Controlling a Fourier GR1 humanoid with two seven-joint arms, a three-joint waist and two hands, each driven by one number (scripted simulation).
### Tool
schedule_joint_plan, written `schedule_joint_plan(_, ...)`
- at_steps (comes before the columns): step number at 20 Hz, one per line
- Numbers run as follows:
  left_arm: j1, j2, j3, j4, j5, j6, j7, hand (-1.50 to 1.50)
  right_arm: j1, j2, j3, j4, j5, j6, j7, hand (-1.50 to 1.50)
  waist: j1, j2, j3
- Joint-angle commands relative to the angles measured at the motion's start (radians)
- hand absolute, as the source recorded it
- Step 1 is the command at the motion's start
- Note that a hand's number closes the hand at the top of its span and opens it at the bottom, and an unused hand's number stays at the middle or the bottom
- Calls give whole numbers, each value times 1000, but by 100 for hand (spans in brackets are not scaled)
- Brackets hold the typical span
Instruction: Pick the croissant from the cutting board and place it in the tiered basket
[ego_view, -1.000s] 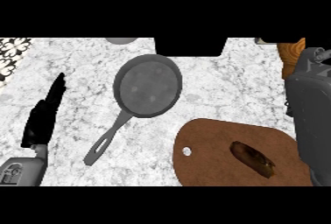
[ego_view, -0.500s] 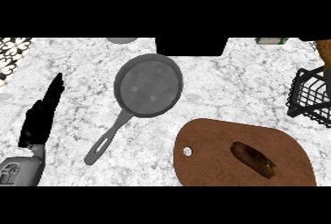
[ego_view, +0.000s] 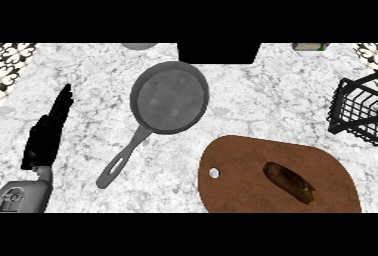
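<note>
Croissant (ego_view: 291, 183): lies on the brown cutting board (ego_view: 244, 187), near right of the marble desk (ego_view: 273, 100). Tiered basket (ego_view: 356, 110): black wire, right edge, apart from the board. Frying pan (ego_view: 168, 97): grey, centre, handle pointing near-left. Left hand (ego_view: 46, 135): near left, fingers straight and pressed together, holding nothing.

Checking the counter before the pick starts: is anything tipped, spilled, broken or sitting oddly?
Nothing stands out. The brown croissant lies flat on the brown wooden cutting board, the grey frying pan sits upright on the marble counter, and the black wire basket stands at the right edge. The left hand rests open at the left.
</note>
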Motion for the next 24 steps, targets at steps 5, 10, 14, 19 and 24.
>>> schedule_joint_plan(5, 13, -30, 6, -20, -28, 0, 2, 0, 62, -57, -65, 59, -74, 1, -169, 150, -2, -2, 0)
schedule_joint_plan(10, 12, -23, 9, -64, -18, -28, 54, 0, 89, -46, -134, 184, -147, -72, -265, 150, 2, -1, 0)
schedule_joint_plan(14, 34, -16, 27, -68, -27, -30, 19, 0, 99, -70, -175, 206, -208, -35, -316, 150, 0, -2, 0)
schedule_joint_plan(19, -9, -21, 42, -9, -9, -43, 12, 0, 127, 9, -285, 251, -312, -46, -229, -150, -7, -1, 0)
schedule_joint_plan(24, 14, 3, 60, -45, -9, -53, 31, 0, 195, 69, -321, 128, -367, -138, -263, -150, -13, -7, 0)
